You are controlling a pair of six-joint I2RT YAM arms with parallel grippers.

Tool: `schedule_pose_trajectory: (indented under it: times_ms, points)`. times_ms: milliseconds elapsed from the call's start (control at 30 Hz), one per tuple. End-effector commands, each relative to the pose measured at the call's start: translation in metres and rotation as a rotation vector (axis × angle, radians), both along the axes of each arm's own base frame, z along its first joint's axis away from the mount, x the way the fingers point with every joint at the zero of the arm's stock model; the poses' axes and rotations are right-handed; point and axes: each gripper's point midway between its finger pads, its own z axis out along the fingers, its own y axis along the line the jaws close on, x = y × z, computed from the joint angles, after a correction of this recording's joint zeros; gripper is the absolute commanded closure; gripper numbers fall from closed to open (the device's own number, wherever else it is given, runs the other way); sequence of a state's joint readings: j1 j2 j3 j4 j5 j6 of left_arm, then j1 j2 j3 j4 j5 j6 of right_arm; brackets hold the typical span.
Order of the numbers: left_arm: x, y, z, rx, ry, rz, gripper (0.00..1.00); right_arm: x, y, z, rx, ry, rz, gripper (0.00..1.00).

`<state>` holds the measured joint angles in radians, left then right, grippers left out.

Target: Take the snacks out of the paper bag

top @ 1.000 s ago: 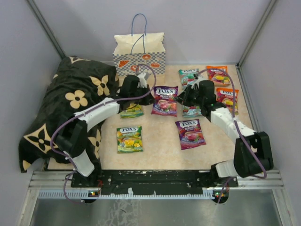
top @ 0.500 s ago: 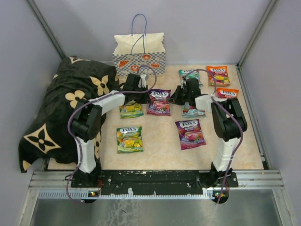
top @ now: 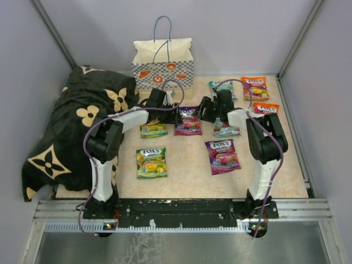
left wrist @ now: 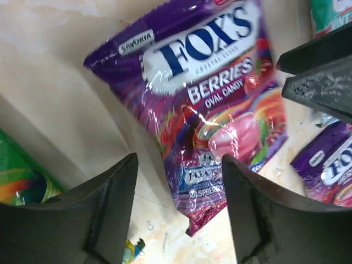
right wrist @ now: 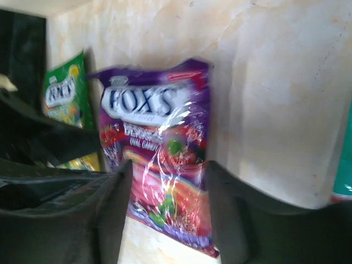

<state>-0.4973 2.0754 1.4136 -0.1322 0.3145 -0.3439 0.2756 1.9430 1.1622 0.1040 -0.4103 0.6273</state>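
Purple packet lies loose; left fingers, right fingers both parted

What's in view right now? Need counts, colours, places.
paper bag: 1, cream with blue-check band, upright at the table's far edge
cushion: 1, black with cream flowers, left side
purple snacks: 2, one mid-table, one between the grippers
green snacks: 2, left of centre
teal snacks: 2, right of centre
orange snacks: 2, far right corner
table: 1, beige
left gripper: 1, black, open over the far purple packet
right gripper: 1, black, open over the same packet
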Motion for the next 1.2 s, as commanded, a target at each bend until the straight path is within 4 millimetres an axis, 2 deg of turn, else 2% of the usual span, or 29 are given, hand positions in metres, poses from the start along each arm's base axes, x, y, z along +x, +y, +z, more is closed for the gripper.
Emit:
schedule_pose_trajectory:
  times_ms: [0, 67, 100, 133, 200, 233, 300, 367, 533, 667, 800, 967, 1167]
  points:
    - [0.016, 0.004, 0.065, -0.013, -0.149, 0.018, 0.21, 0.021, -0.014, 0.088, 0.024, -0.201, -0.052, 0.28]
    - [0.013, 0.013, 0.086, 0.003, -0.195, 0.031, 0.10, 0.017, -0.036, 0.113, 0.006, -0.244, -0.101, 0.11]
    - [0.011, 0.016, 0.099, 0.000, -0.220, 0.037, 0.06, 0.012, -0.048, 0.123, -0.008, -0.262, -0.128, 0.07]
    - [0.005, 0.019, 0.108, -0.007, -0.234, 0.036, 0.04, 0.004, -0.062, 0.134, -0.023, -0.283, -0.157, 0.04]
    - [-0.010, 0.022, 0.121, -0.022, -0.247, 0.030, 0.04, -0.013, -0.093, 0.138, -0.067, -0.291, -0.226, 0.01]
    - [-0.019, 0.024, 0.121, -0.022, -0.246, 0.029, 0.03, -0.024, -0.105, 0.135, -0.085, -0.285, -0.252, 0.01]
    - [-0.043, 0.026, 0.124, -0.028, -0.259, 0.028, 0.04, -0.051, -0.124, 0.118, -0.145, -0.247, -0.288, 0.03]
    - [-0.068, 0.031, 0.113, -0.030, -0.235, 0.045, 0.05, -0.081, -0.134, 0.097, -0.201, -0.191, -0.301, 0.04]
    - [-0.133, 0.054, 0.074, -0.004, -0.150, 0.108, 0.04, -0.152, -0.144, 0.041, -0.291, -0.047, -0.269, 0.03]
    - [-0.170, 0.081, 0.045, 0.093, -0.093, 0.226, 0.00, -0.186, -0.150, 0.006, -0.376, 0.044, -0.255, 0.01]
    - [-0.184, 0.103, 0.038, 0.222, -0.101, 0.340, 0.00, -0.192, -0.146, -0.009, -0.364, 0.084, -0.239, 0.01]
    - [-0.190, 0.127, 0.037, 0.409, -0.099, 0.437, 0.00, -0.183, -0.144, -0.005, -0.407, 0.079, -0.237, 0.01]
    - [-0.205, 0.145, 0.015, 0.552, -0.026, 0.492, 0.00, -0.185, -0.142, -0.009, -0.485, 0.091, -0.224, 0.01]
